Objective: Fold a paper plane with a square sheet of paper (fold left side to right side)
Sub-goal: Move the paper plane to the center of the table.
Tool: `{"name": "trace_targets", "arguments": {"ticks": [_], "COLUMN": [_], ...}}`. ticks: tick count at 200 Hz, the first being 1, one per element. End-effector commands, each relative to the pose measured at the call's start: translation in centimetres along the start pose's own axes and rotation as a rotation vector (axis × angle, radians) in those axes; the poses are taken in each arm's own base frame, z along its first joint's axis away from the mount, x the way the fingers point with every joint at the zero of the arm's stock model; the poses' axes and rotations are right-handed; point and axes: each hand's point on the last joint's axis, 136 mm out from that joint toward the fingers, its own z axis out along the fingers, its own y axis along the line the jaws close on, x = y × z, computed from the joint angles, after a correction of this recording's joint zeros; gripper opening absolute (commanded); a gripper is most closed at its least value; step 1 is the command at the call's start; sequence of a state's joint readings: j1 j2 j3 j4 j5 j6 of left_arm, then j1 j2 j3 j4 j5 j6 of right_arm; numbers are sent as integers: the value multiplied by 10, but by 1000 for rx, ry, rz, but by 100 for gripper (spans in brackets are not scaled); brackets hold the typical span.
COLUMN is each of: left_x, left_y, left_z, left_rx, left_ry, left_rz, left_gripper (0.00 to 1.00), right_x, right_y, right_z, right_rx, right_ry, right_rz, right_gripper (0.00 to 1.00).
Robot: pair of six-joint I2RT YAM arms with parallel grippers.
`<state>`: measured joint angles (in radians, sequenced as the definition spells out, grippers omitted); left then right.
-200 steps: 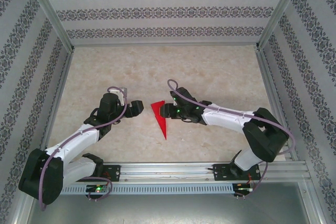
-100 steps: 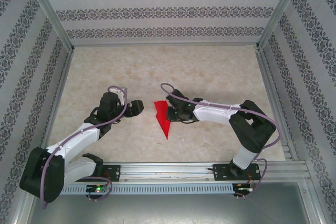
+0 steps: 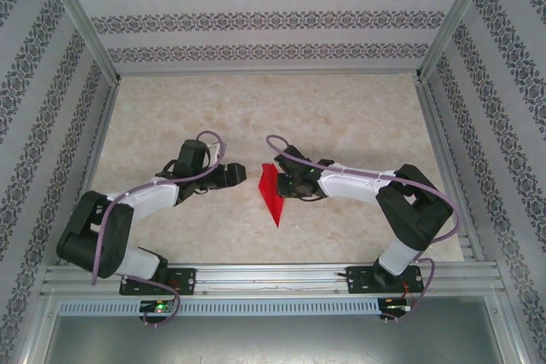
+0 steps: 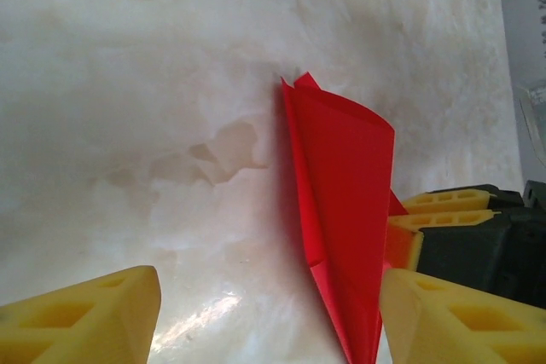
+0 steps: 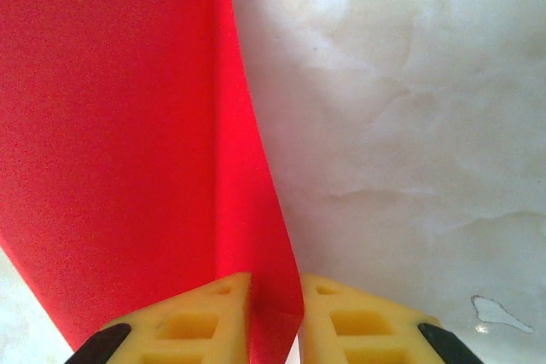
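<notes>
Right wrist view: right fingers [image 5: 200, 326] pinch a raised flap of the folded red paper [image 5: 111, 142]; left wrist view: left fingers [image 4: 85, 317] stand wide beside it.

A beige marbled tabletop [image 3: 341, 117] sits between floral-striped walls [image 3: 256, 19].

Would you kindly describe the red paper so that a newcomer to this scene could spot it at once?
On the pale marble-patterned table, look near the middle, where the left gripper and right gripper face each other. Between them the red paper, a narrow folded wedge, is pinched by the right one. It is the only red thing.
</notes>
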<state>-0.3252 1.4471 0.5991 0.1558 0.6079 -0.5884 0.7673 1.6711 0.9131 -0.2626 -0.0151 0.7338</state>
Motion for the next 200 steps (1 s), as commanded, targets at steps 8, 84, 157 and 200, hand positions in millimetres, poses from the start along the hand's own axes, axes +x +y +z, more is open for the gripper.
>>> {"name": "trace_targets", "arguments": {"ticks": [8,84,157,200], "left_x": [-3,18,26,26], "left_y": [-19,-26,-34,-43], "left_z": [13,48,62,72], "left_rx": [122,179,188,218], "left_ry": [55,176,205,211], "left_rz": [-15,-42,-28,-30], "left_gripper": [62,46,44,40], "right_x": [7,9,10,8], "right_y": [-12,-13,-13,-11], "right_z": [4,6,6,2], "right_rx": [30,12,9,-1], "right_ry": [26,41,41,36], "right_rz": [36,51,49,47], "right_gripper": [20,20,21,25]}}
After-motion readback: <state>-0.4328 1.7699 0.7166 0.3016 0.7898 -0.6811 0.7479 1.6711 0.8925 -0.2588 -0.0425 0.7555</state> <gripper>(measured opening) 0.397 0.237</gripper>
